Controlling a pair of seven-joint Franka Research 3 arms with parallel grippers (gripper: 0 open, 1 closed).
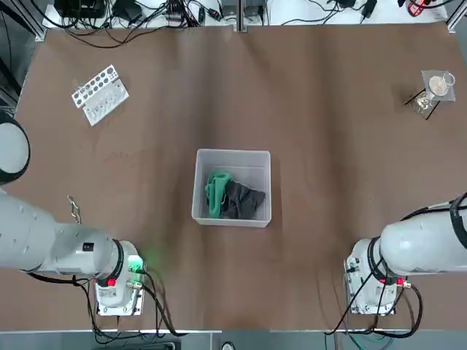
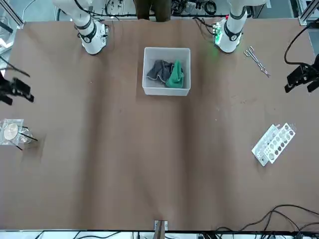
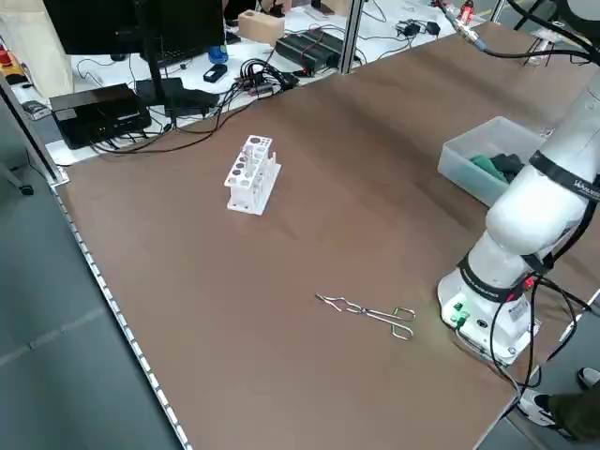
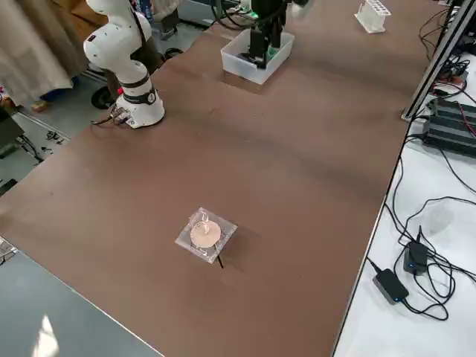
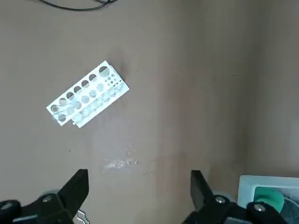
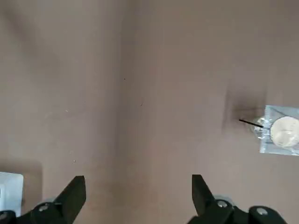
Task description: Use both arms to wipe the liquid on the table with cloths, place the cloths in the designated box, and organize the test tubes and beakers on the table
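The cloths, green (image 1: 217, 192) and dark grey (image 1: 243, 199), lie bunched together inside the box (image 1: 232, 157) at the table's (image 1: 314, 109) middle, nearer the robot's edge. So, as I judge it, wiping is over and tidying the glassware is in hand. Both grippers hang high with jaws spread and empty: the left gripper (image 5: 140, 191) over its near side, the right gripper (image 6: 138, 193) likewise. To do it well, pick up the tongs (image 3: 367, 312) near the left edge first. Farther off, the tube rack (image 1: 100, 95) sits towards the far left corner and the beaker on its stand (image 1: 436, 89) at the far right; approach the glass slowly and upright.
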